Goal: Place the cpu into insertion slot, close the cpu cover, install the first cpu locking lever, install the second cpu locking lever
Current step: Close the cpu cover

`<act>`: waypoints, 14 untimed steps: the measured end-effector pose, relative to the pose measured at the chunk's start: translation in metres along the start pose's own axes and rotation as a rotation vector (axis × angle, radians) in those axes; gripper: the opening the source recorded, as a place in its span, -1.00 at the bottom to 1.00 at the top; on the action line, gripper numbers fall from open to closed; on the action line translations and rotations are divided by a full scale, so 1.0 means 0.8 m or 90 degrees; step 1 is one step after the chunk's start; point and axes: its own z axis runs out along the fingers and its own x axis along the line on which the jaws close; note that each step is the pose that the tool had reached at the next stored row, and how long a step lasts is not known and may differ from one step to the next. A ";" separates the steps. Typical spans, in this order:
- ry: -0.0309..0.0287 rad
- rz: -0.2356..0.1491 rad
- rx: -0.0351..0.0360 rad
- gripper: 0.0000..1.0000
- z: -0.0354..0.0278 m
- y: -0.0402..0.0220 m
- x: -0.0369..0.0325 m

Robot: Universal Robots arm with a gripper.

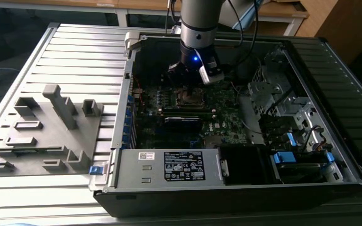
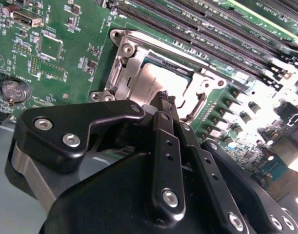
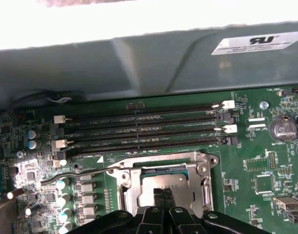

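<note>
- Gripper (image 2: 163, 99): fingers pinched together, nothing held; tips low over the cpu (image 2: 149, 80), at the far middle of the board.
- Cpu sits in the slot (image 3: 158, 171), with the cover (image 3: 203, 181) down around it.
- Lever (image 3: 75, 176) looks unhooked.
- Risk: the tips skid off the lever and scrape the board; the cover lifts if the lever misses its hook.

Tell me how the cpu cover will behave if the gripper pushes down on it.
The cpu cover looks like thin stamped metal with a cut-out centre, so probably light yet fairly stiff. It seems to lie flat around the cpu, so a downward push likely meets firm resistance. Its shiny surface may let the gripper slip sideways.
</note>
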 end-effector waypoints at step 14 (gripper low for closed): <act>0.0006 -0.020 -0.0004 -0.79 -0.0005 0.0000 0.0000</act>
